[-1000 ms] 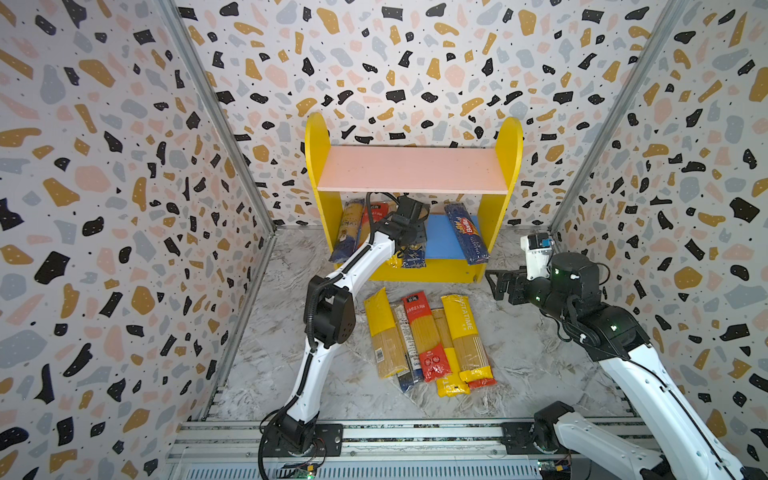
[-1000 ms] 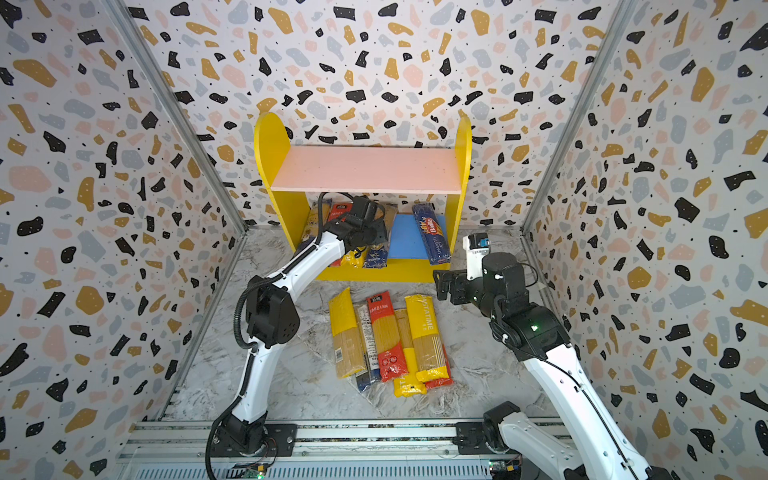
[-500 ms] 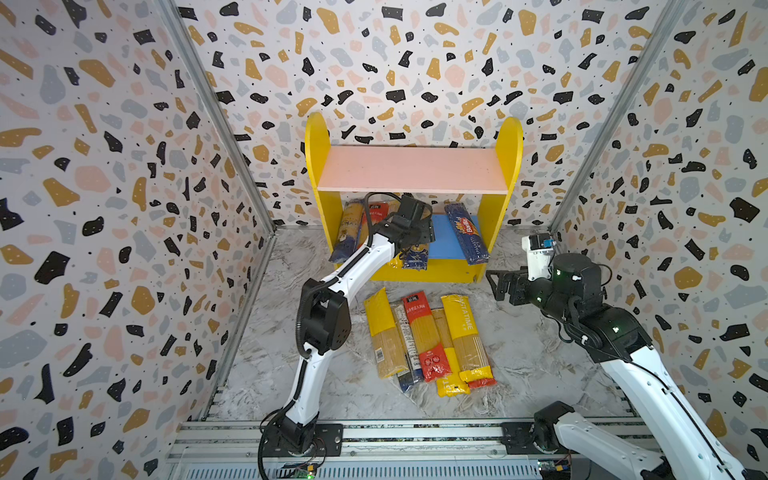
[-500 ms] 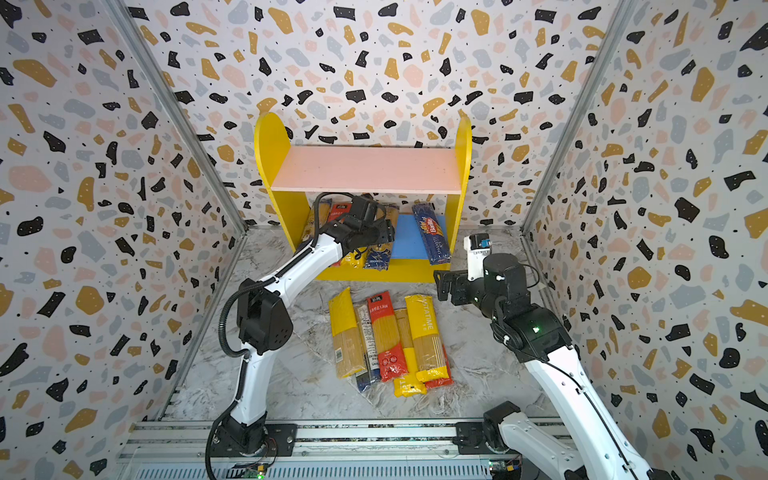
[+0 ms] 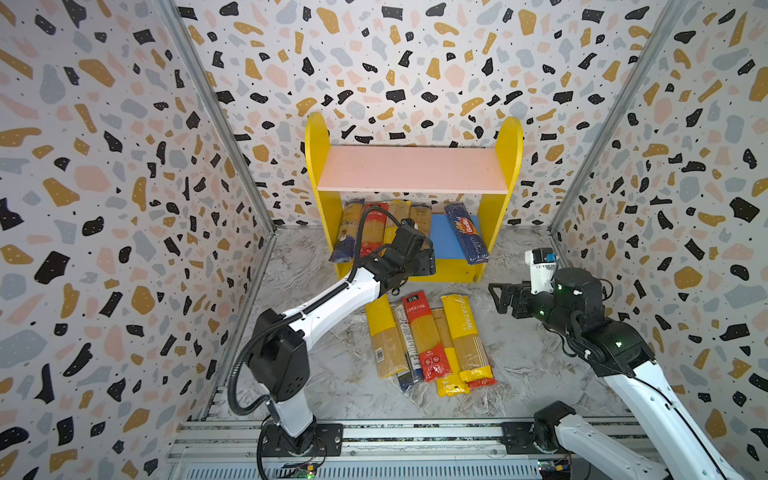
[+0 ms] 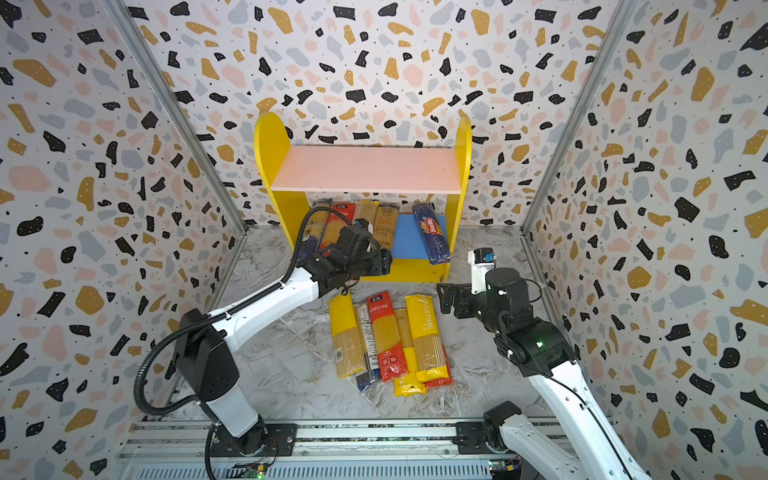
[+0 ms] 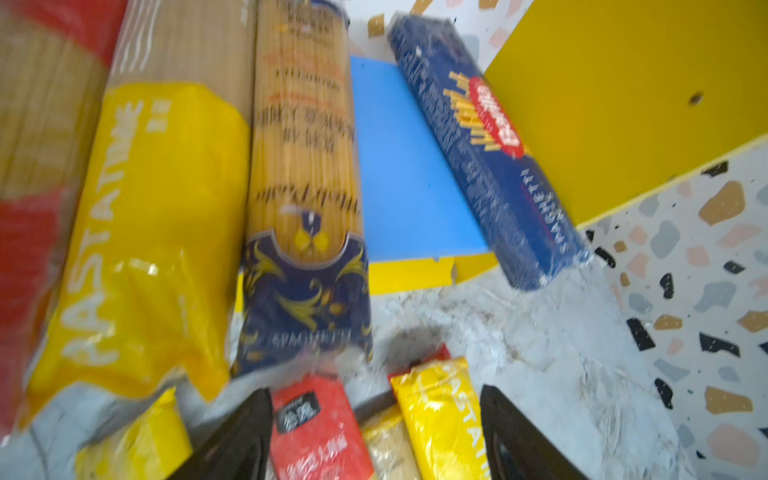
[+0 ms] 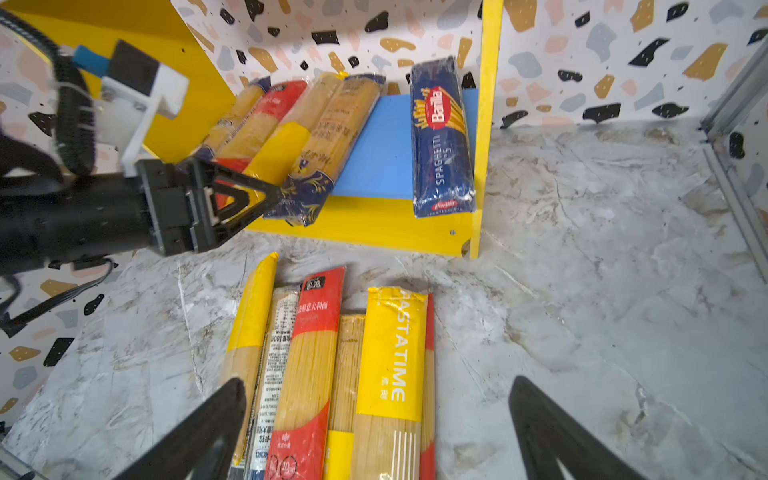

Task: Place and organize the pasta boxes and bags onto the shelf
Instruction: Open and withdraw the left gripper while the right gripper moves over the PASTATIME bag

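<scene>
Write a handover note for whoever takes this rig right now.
Left gripper: open, empty, at the front ends of the packs on the shelf.
Right gripper: open, empty, hovering right of the floor pile.
Done: five packs on the blue lower board, four bunched left, Barilla pack right.
Left: about six packs in the floor pile before the shelf; pink upper board holds nothing.

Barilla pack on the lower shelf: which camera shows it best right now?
The right wrist view: the Barilla pack is sharp and whole, label readable, on the blue board. In the left wrist view the pack is blurred. Both top views show the pack small, far end under the pink board.
</scene>
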{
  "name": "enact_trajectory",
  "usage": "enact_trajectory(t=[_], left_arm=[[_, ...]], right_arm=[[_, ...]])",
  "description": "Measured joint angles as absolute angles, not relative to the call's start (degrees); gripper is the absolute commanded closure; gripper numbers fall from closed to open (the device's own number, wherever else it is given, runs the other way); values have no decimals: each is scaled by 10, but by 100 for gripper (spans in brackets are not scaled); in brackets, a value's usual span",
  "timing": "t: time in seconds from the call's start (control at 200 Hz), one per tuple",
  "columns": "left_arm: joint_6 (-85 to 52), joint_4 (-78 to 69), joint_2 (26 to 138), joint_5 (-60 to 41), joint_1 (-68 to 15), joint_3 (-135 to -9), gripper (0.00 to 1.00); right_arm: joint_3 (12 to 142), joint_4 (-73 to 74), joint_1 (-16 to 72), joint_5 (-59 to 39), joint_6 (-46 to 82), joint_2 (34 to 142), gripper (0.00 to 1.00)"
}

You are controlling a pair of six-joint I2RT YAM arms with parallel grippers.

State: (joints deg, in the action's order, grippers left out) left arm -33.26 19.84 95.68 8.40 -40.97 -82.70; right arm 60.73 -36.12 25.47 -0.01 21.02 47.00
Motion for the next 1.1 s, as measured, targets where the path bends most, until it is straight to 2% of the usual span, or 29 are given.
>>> enact_trajectory(t=[0.27, 0.571, 0.776, 0.976, 1.026, 1.101], left_arm=[[-362, 177, 747, 131, -428, -562, 20], [-408, 179, 585, 167, -428, -383, 19], [-437, 179, 536, 171, -428, -313, 19], [-443, 178, 523, 171, -428, -305, 19], [-441, 178, 525, 171, -428, -305, 15], [-433, 178, 528, 169, -428, -310, 3]], right_arm=[[548, -369, 316, 5, 258, 417, 1], [462, -349, 457, 69, 324, 443, 1], [420, -324, 488, 110, 357, 512, 1], [394, -296, 485, 128, 373, 558, 1], [389, -286, 483, 129, 373, 577, 1], [380, -269, 477, 126, 373, 602, 1]])
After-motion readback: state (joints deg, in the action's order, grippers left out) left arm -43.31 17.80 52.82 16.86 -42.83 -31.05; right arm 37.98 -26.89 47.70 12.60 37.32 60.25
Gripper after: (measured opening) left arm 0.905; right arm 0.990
